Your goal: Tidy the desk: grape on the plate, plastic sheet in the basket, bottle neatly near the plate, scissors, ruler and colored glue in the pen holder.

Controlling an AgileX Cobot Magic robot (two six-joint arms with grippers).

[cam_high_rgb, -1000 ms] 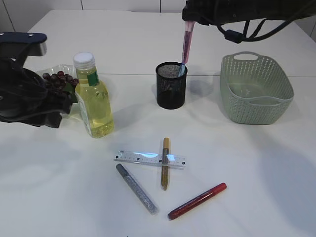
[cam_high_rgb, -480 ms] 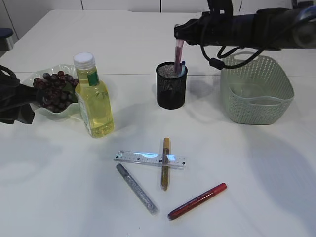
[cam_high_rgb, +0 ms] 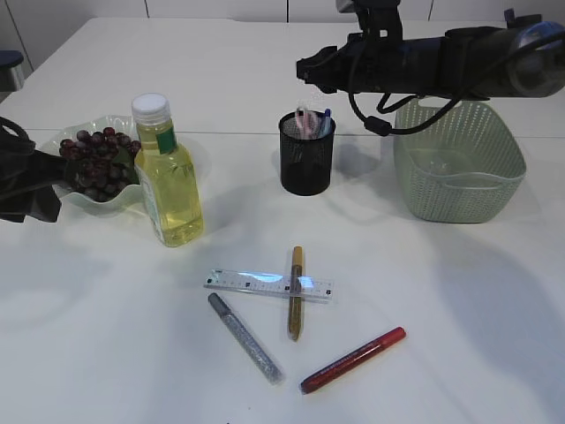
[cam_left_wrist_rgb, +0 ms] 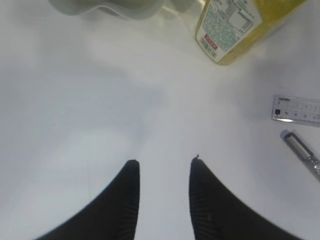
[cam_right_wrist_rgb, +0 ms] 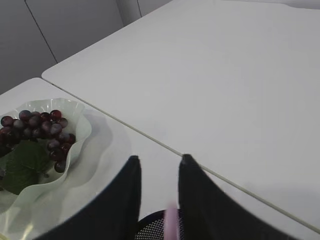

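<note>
Exterior view counts 3 loose glue pens on the white table [cam_high_rgb: 459, 309]: a silver glitter glue pen [cam_high_rgb: 244, 336], a gold glitter glue pen [cam_high_rgb: 296, 291] and a red glitter glue pen [cam_high_rgb: 352, 359], all near the front. The gold one lies across 1 clear plastic ruler [cam_high_rgb: 267, 284]. 1 black mesh pen holder [cam_high_rgb: 306, 154] stands further back in the middle, with a pink glue pen [cam_high_rgb: 305, 121] and a blue-tipped item inside it (only their tops show above the rim). Left of it stands 1 bottle of yellow liquid with a white cap [cam_high_rgb: 168, 175], upright, just right of the pale green wavy-edged plate [cam_high_rgb: 78, 196] that holds 1 bunch of dark red grapes [cam_high_rgb: 91, 163]. 1 grey-green perforated plastic basket [cam_high_rgb: 456, 159] sits at the right.

Right gripper [cam_right_wrist_rgb: 157, 162] hangs above the pen holder with its 2 fingers parted and nothing between them; the pink pen's top shows blurred just below the gap. Left gripper [cam_left_wrist_rgb: 163, 162] hovers over bare table near the bottle's base, fingers apart, holding nothing; in the exterior view it is mostly cut off at the left edge. Neither scissors nor a plastic sheet can be made out; the basket's contents are unclear.
</note>
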